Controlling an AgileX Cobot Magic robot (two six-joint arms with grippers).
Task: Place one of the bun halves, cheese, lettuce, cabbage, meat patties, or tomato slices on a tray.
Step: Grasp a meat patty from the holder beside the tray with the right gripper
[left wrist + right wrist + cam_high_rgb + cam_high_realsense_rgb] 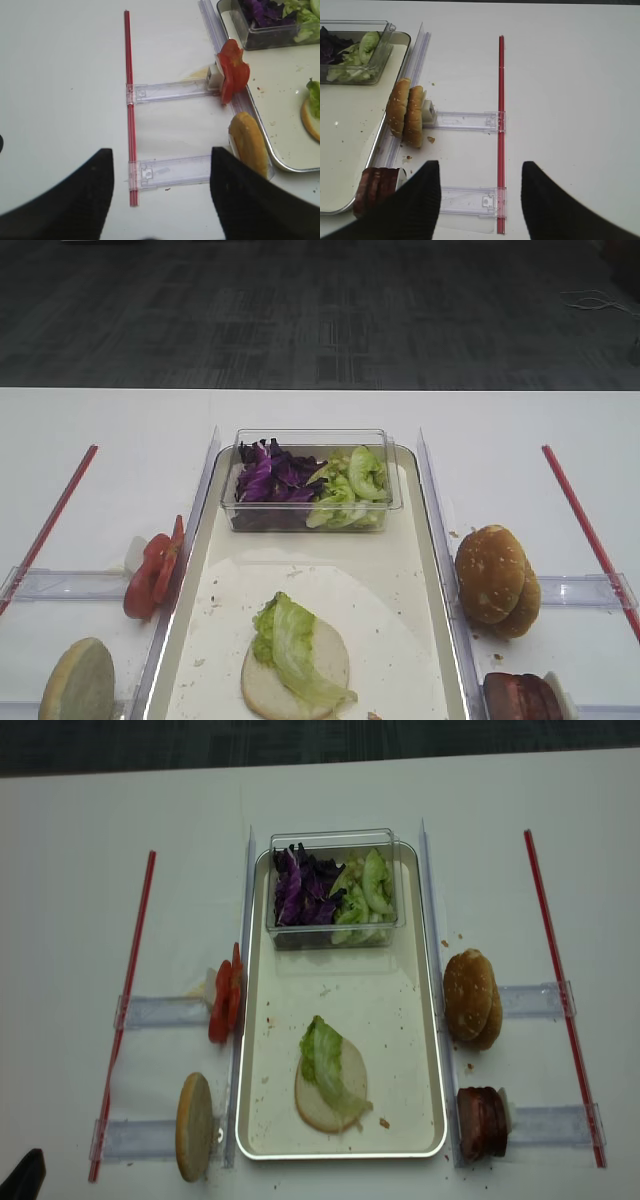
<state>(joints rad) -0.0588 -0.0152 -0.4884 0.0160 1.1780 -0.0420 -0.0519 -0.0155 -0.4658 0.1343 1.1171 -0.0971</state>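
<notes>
**Two grippers hovering wide, one bun base dressed on the tray**

Two grippers are hanging over the white table (pixel 110 430), each seen in its own wrist view. The right gripper (pixel 481 200) is holding its dark fingers spread wide with nothing between them, above the clear rails (pixel 470 121) and the red strip (pixel 501 125) on the right side. The left gripper (pixel 161 195) is likewise standing spread and empty over the left-side rails beside another red strip (pixel 129 100).

The tray (pixel 425 1050) is lying in the middle of the table, running from near to far. On its near half a pale flat bun half (pixel 325 1105) is sitting face up, with a piece of green lettuce (pixel 322 1055) draped across it. At the far end of the tray a clear plastic tub (pixel 335 840) is holding purple cabbage (pixel 300 888) on its left and more green leaves on its right.

Just left of the tray, tomato slices (pixel 224 1002) are standing on edge against a rail, and nearer, another bun half (pixel 194 1125) is standing on edge. Just right of the tray, two golden speckled bun halves (pixel 470 998) are leaning together, and nearer, meat patties (pixel 480 1122) are standing stacked on edge.
</notes>
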